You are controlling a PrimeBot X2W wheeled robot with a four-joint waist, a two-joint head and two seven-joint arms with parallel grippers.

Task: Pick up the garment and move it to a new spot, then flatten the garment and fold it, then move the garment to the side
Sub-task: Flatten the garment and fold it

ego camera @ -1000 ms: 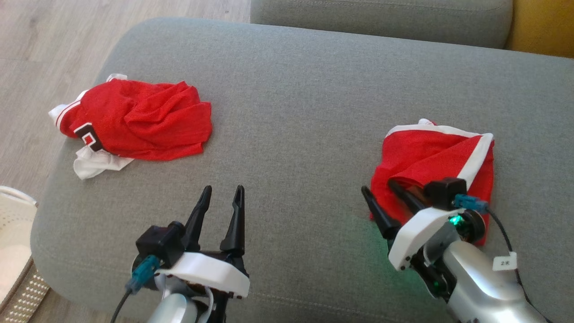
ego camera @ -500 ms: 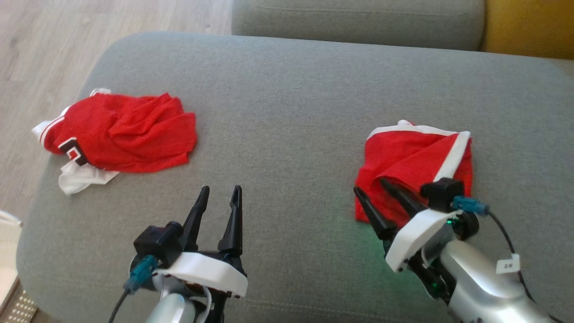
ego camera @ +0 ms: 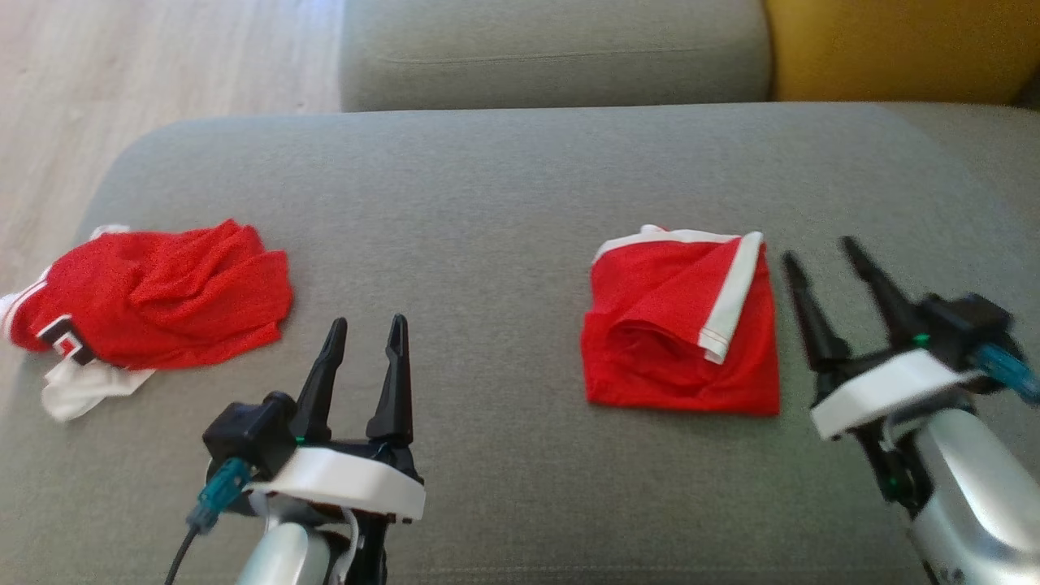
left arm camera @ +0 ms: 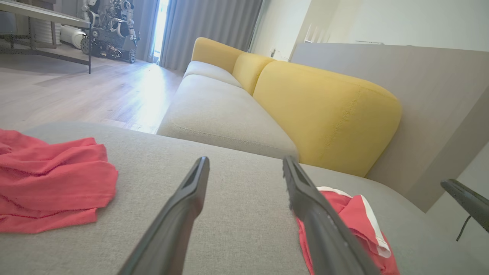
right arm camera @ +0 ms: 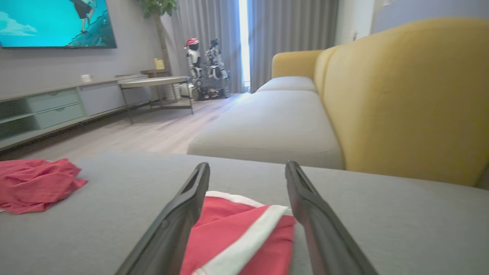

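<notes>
Right gripper (ego camera: 817, 250) now off the folded red garment (ego camera: 674, 357), just beside it, jaws apart, empty; left gripper (ego camera: 367, 321) likewise.

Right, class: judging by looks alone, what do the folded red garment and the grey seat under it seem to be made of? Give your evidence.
The folded garment is probably a light sports mesh, matte red with white trim: a fine dotted texture shows and it creases softly. The seat looks like woven upholstery cloth, matte grey, with a fine flecked grain.
</notes>
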